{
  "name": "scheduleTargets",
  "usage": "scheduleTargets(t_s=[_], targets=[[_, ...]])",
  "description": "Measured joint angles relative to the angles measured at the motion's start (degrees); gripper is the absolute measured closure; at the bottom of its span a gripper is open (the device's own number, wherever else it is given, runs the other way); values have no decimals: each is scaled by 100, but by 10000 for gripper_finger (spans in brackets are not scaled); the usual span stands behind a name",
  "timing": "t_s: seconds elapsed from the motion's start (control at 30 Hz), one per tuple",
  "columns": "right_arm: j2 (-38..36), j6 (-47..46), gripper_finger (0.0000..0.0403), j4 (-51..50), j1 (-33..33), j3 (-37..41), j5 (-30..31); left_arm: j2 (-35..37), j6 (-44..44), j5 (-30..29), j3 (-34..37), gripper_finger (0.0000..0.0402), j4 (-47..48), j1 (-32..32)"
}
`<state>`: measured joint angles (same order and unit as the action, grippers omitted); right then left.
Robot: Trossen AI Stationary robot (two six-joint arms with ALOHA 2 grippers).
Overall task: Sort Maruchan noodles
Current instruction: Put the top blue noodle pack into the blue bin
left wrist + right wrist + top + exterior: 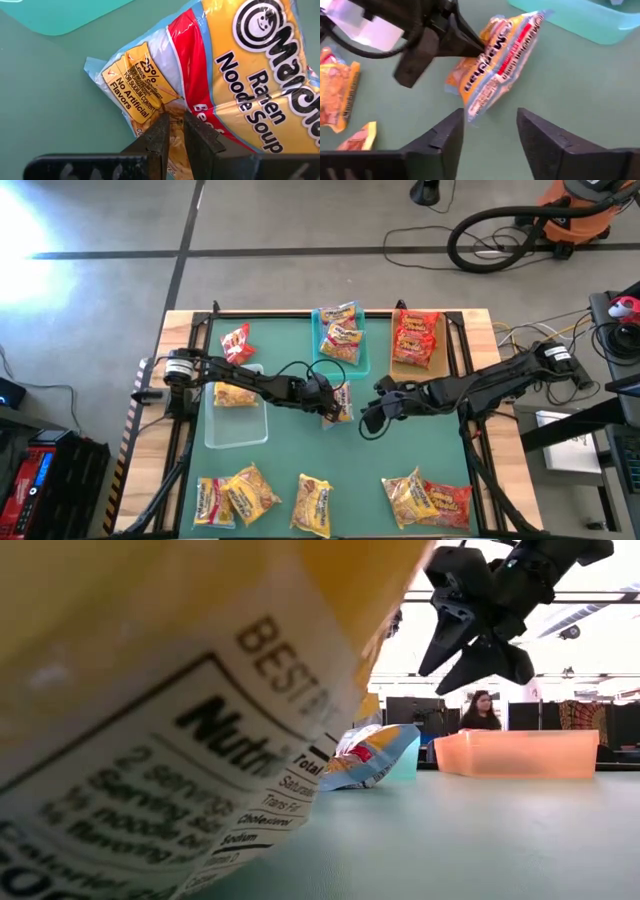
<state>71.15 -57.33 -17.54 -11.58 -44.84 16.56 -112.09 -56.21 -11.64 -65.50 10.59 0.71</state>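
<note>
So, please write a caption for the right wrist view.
Left gripper holds a noodle packet above the table while the open right gripper faces it.

Maruchan noodles (341, 401): yellow packet, red band, tilted mid-desk; others scattered along near edge and in trays, crinkly, flat.

Two dark, slim jointed arms, left arm (240, 380) and right arm (480, 385), each with a pale silvery collar near the base. Black cables loop alongside. Wedge-shaped matte black fingers (445, 137), possibly rubber-padded, hard to say.
</note>
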Motion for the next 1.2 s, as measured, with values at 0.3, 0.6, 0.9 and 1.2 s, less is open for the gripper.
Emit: scheduleTargets(t_s=[0.3,0.6,0.9,1.2], targets=[[848,-513,162,438,146,4,288,-7,2,0,3,363,9,37],[1338,-312,145,1321,444,4,141,-7,4,-16,14,363,66,101],[1456,16,147,1790,701,11,93,-7,4,-20,36,363,74,107],[1848,124,147,2475,971,13,-326,-9,22,-14,40,363,96,107]])
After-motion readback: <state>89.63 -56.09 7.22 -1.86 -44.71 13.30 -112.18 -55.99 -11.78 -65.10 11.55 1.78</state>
